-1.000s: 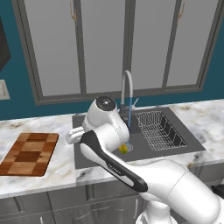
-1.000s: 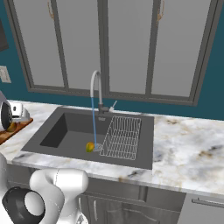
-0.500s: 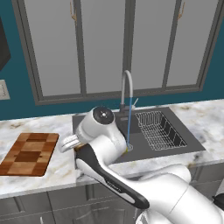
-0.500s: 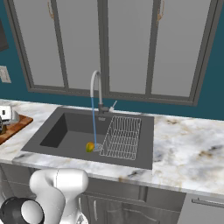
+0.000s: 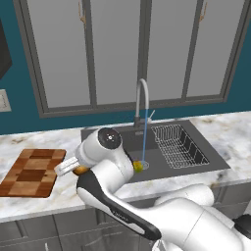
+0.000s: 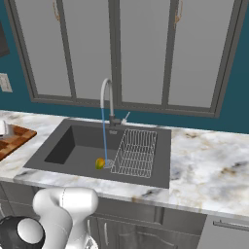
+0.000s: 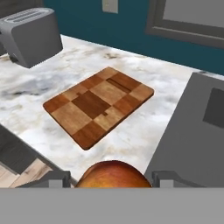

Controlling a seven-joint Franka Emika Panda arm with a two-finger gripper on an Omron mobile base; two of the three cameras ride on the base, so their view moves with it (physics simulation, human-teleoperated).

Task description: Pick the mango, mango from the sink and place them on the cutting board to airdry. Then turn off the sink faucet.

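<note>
- Countertop (image 7: 131,131) of white and grey marble lies bare on all sides of the cutting board (image 7: 98,105), with open room between the board's right edge and the left rim of the sink (image 5: 157,147)
- The cutting board is a rectangle of light and dark brown checkered blocks, lying flat and well apart from a grey toaster (image 7: 30,37) at the far corner of the counter
- The gripper (image 7: 111,177) is closed on the orange-brown mango (image 7: 113,175), a rounded fruit with a reddish blush; in the left base view it hangs over the counter between board and sink
- The yellow-green mango (image 6: 99,163) lies on the sink floor, just beside the drain and the wire rack (image 6: 136,151)
- A thin blue stream runs from the sink faucet (image 6: 108,99) into the basin
- No writing or labels can be read
</note>
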